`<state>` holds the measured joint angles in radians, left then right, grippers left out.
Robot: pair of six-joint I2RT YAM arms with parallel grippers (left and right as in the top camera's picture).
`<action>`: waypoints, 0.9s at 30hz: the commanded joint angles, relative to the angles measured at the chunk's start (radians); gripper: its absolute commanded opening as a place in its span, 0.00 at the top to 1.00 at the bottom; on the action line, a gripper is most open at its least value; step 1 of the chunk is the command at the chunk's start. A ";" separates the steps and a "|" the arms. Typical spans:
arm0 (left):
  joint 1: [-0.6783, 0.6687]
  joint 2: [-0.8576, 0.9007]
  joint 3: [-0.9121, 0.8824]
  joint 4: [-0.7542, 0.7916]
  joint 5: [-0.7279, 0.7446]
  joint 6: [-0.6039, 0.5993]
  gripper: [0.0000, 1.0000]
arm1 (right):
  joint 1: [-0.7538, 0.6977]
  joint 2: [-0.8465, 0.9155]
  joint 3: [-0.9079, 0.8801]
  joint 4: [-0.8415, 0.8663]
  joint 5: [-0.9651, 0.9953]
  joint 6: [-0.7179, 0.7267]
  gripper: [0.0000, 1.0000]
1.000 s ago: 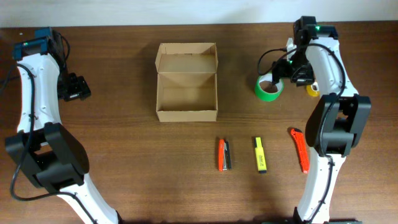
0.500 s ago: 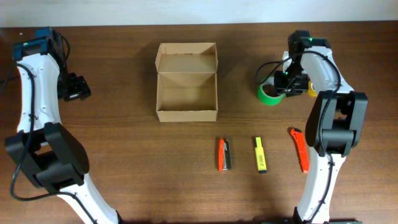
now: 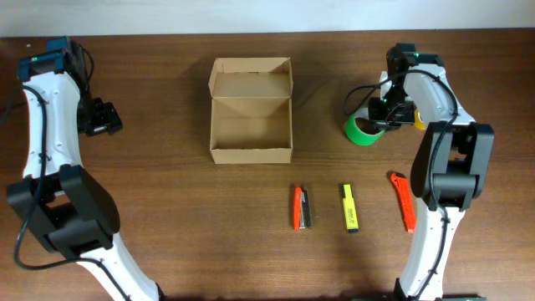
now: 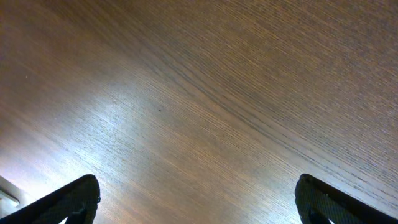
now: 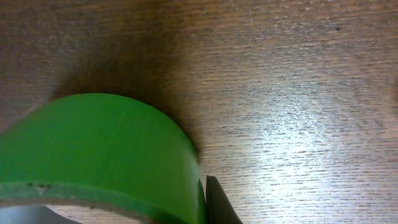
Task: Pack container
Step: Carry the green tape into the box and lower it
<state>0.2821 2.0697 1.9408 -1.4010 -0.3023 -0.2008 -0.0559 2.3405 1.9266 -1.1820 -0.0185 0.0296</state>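
The container point(image 3: 251, 153) is an open brown cardboard box at the table's middle back, its flap lid standing up behind it and nothing inside. A green tape roll point(image 3: 360, 131) lies to its right. My right gripper point(image 3: 381, 119) is shut on the roll's right wall. In the right wrist view the green tape roll point(image 5: 93, 146) fills the lower left, with one dark fingertip point(image 5: 219, 204) pressed against its outside; the other finger is hidden. My left gripper point(image 3: 102, 117) hovers at the far left, open over bare wood point(image 4: 199, 93), nothing between its fingertips point(image 4: 74, 198).
In front of the box lie an orange-and-black stapler-like item point(image 3: 301, 207), a yellow highlighter point(image 3: 349, 207) and an orange cutter point(image 3: 403, 201). A small yellow object point(image 3: 420, 119) sits just right of the right gripper, partly hidden by the arm.
My right gripper has come down onto the green tape roll and shut on its wall; the roll has shifted slightly. The left arm has not moved.
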 commanded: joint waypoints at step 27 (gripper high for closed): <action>0.002 -0.006 -0.010 0.003 0.004 0.016 0.00 | 0.504 -0.431 0.170 -0.027 -0.064 -0.204 0.97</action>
<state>0.2821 2.0697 1.9408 -1.4014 -0.3023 -0.2008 0.3962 1.8778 2.0754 -1.1961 -0.0525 -0.1043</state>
